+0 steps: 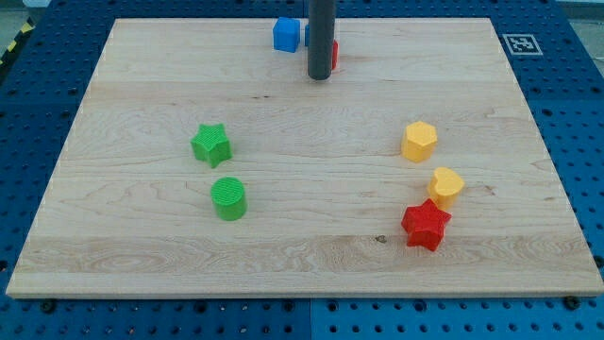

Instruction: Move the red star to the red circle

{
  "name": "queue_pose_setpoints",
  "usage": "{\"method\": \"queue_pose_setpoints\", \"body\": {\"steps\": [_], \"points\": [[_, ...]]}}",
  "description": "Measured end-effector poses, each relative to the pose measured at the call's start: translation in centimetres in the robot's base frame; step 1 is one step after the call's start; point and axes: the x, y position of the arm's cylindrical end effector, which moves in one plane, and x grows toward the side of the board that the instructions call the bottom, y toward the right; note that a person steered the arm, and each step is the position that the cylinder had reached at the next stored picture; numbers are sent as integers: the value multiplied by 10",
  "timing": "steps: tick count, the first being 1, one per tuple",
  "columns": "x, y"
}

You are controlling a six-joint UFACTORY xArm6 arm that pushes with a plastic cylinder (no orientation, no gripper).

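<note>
Camera view: one frame, looking down at an angle on a pale wooden board (311,255) laid on a blue perforated table (585,142).
Red star (425,225): lies flat toward the board's 5 o'clock corner, apart from the rod.
Yellow heart-like block (444,185): at 1 o'clock of the red star, touching it or nearly so; contact cannot be confirmed.
Yellow hexagon-like block (419,141): at 12 o'clock of the red star, just beyond the heart-like block, a small gap between the two yellows.
Red circle (334,55): near the board's 12 o'clock edge, mostly hidden behind the rod; only a red sliver shows, shape not confirmable from this frame.
My tip (319,77): rod stands upright, its end on the board directly in front of the red sliver; well apart from the red star, which sits at about 5 o'clock of it.
Claw: the arm carries a plain rod only; spread or pressed together does not apply and cannot be told.
Blue block (286,35): at 10 o'clock of my tip, roughly cube-shaped; a second blue edge shows beside the rod.
Green star (210,144): left half of the board, at 9 o'clock of the yellow hexagon-like block.
Green cylinder (228,198): at 5 o'clock of the green star, near it, not touching.
Printed marker (518,42): black-and-white square at the board's 1 o'clock corner.
</note>
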Motion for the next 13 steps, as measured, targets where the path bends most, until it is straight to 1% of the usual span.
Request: {"method": "queue_pose_setpoints", "body": {"steps": [2,3,4,5,6,8,9,11,12,13], "points": [[-25,-1],[-14,-1],[34,15],[90,50],[157,86],[188,86],[235,82],[302,74],[302,76],[301,120]]}}
